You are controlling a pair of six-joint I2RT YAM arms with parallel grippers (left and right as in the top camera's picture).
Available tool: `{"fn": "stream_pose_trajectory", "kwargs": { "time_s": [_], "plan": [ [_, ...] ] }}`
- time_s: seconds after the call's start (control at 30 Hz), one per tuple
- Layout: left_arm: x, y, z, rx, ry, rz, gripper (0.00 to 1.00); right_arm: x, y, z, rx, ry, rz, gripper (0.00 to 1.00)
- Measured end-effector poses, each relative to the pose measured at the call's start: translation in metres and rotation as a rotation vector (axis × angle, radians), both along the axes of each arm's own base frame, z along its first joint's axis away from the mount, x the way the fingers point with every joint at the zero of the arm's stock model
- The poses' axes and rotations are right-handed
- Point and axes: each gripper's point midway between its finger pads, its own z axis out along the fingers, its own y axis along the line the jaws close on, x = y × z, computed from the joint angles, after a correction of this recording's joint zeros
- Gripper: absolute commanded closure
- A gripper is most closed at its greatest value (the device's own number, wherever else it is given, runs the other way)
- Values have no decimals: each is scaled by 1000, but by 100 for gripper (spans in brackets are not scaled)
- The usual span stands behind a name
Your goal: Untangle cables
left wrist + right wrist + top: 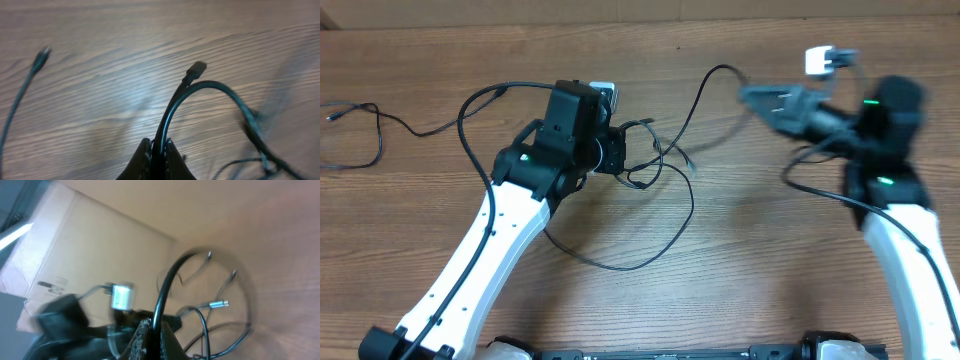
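Note:
A tangle of thin black cables (pixel 650 170) lies mid-table, with a loop sagging toward the front edge. My left gripper (pixel 618 156) is at the tangle's left side. In the left wrist view that left gripper (pixel 159 146) is shut on a cable (pixel 172 102) that rises from the jaws beside a dark plug (pixel 196 70). My right gripper (pixel 752 97), blurred, is lifted to the right. In the right wrist view the right gripper (pixel 154 330) is shut on a black cable (pixel 165 287) that arcs back to the tangle. A silver-tipped plug (pixel 220 303) hangs near it.
A separate thin black cord (pixel 360 125) lies at the table's far left, and its plug end (pixel 40 59) shows in the left wrist view. A cardboard box (pixel 75 245) stands beyond the table. Both arms' thick own cables run along their white links.

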Motion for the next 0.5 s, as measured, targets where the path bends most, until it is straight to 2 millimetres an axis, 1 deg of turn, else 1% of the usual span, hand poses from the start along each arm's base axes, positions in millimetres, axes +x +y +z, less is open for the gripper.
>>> {"fn": "stream_pose_trajectory", "kwargs": {
  "time_s": [0.07,0.1,0.17,0.2,0.23,0.33,0.37,0.4,0.43,0.5],
  "plan": [
    [2,5,-10,34,20,18,96,-2,-39,17,2,-48,-85,96],
    [4,6,-15,48,30,26,96,-3,-59,21,3,-53,-135,96],
    [6,7,-24,63,48,31,96,-6,-89,22,11,-30,-213,96],
    [7,7,-27,68,53,32,96,-7,-100,18,21,4,-244,96],
    [9,7,-30,72,54,34,96,-9,-111,9,35,56,-274,96],
    [12,7,-32,77,50,40,96,-14,-128,-18,60,201,-335,96],
    [14,7,-31,77,41,43,96,-16,-132,-31,62,264,-363,96],
    [16,7,-30,76,34,44,96,-19,-135,-43,55,321,-391,94],
    [17,7,-30,76,28,47,96,-22,-139,-58,38,383,-429,83],
    [18,7,-29,78,23,49,96,-27,-146,-79,4,469,-491,57]
  ]
}}
